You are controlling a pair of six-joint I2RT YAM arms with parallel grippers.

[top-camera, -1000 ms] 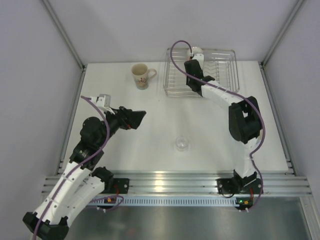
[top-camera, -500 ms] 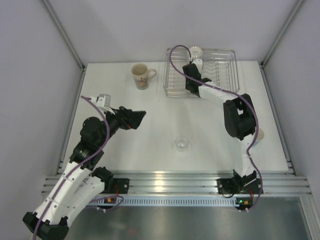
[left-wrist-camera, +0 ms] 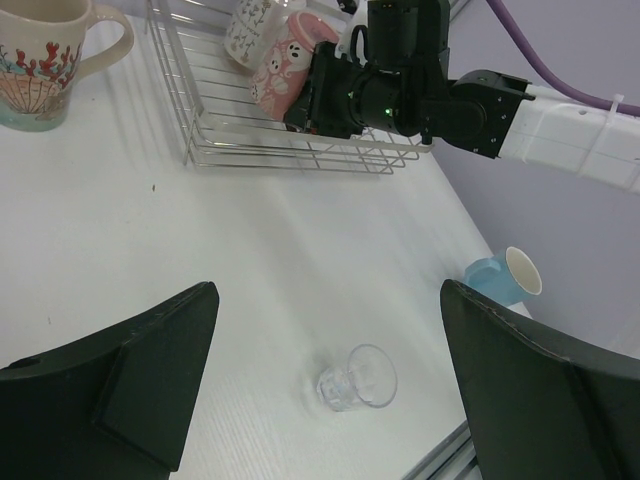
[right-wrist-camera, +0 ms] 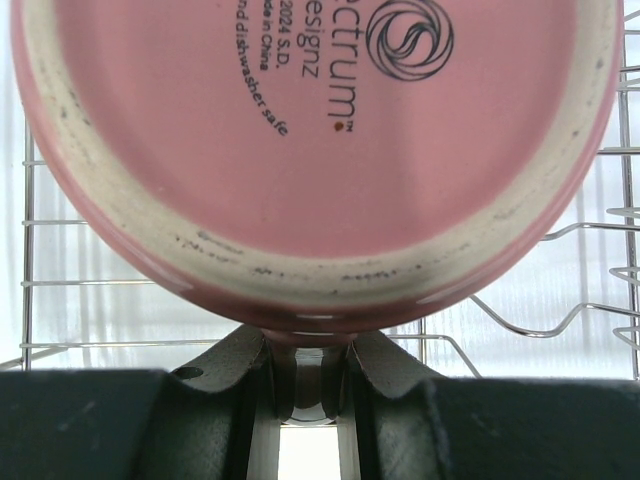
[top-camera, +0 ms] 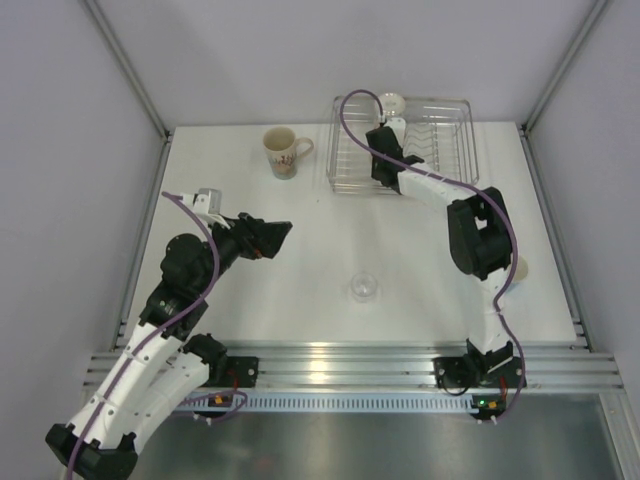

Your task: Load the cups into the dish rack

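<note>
- Right arm (top-camera: 478, 235): vs 1 s ago, pulled back fr far rim of rack (top-camera: 452, 108), elbow swung inward. Same as 0.5 s ago.
- Blue cup (top-camera: 517, 268): hidden by that arm 1 s ago. Now shows just beside the elbow, tipped over, near right edge of table (top-camera: 300, 330).
- Right gripper (right-wrist-camera: 310, 352): jaws nearly together, pinching a thin pink bit of pink mug (right-wrist-camera: 310, 130). Mug lies inside rack, base twd wrist cam.
- White mug (left-wrist-camera: 250, 28): also in rack, just behind pink one.
- Left gripper (left-wrist-camera: 327, 290): jaws spread wide, nothing btwn them, above table, unmoved.
- Floral mug (top-camera: 283, 152): upright on table, left of rack, apart fr it.
- Clear glass (top-camera: 363, 287): on table, front-middle, btwn the arms.
- Table plain white, matte. Pale grey walls (top-camera: 240, 60) on 3 sides, metal rails (top-camera: 330, 362) at near edge.
</note>
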